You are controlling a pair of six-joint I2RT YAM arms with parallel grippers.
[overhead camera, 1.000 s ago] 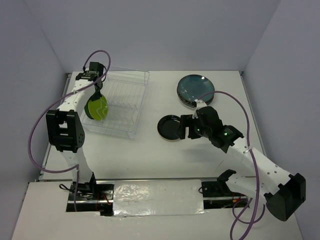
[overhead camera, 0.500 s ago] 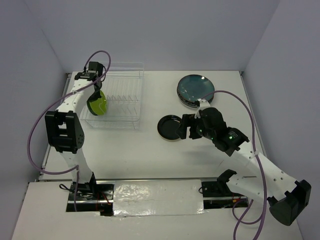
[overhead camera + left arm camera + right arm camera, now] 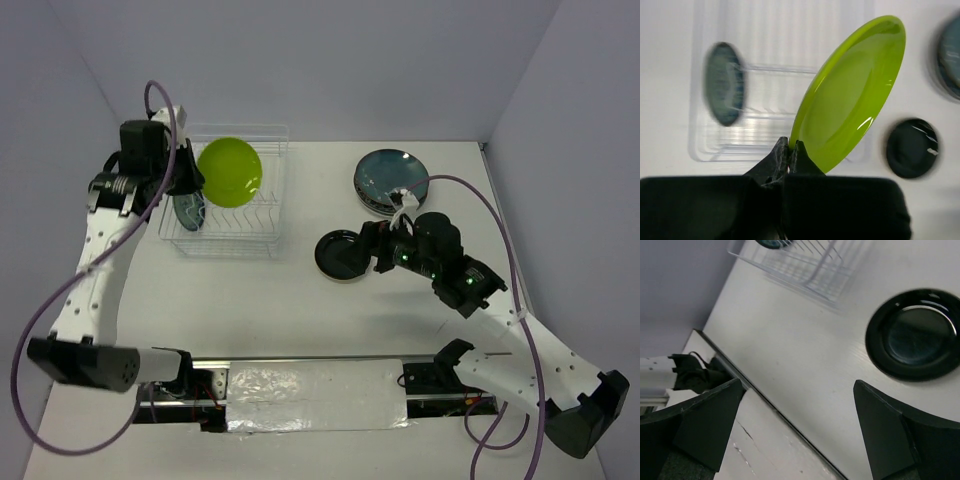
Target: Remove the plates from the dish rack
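Observation:
A lime-green plate (image 3: 230, 172) hangs above the dish rack (image 3: 255, 235), and my left gripper (image 3: 190, 176) is shut on its rim. In the left wrist view the fingertips pinch the lower edge of the green plate (image 3: 850, 95) at the gripper (image 3: 790, 147). A small blue-patterned plate (image 3: 188, 209) stands upright in the rack's left side (image 3: 724, 82). My right gripper (image 3: 373, 250) is open just right of a small black plate (image 3: 340, 255) lying flat on the table. The right wrist view shows that black plate (image 3: 915, 335) beyond the empty right gripper (image 3: 796, 390).
A stack of dark teal plates (image 3: 392, 178) lies at the back right of the table, behind the right arm. The rack's wire corner (image 3: 805, 262) shows at the top of the right wrist view. A taped strip (image 3: 310, 395) runs along the table's near edge.
My left arm has risen, lifting the green plate up out of the rack. The rack has turned straight. The right gripper has opened wider and risen slightly.

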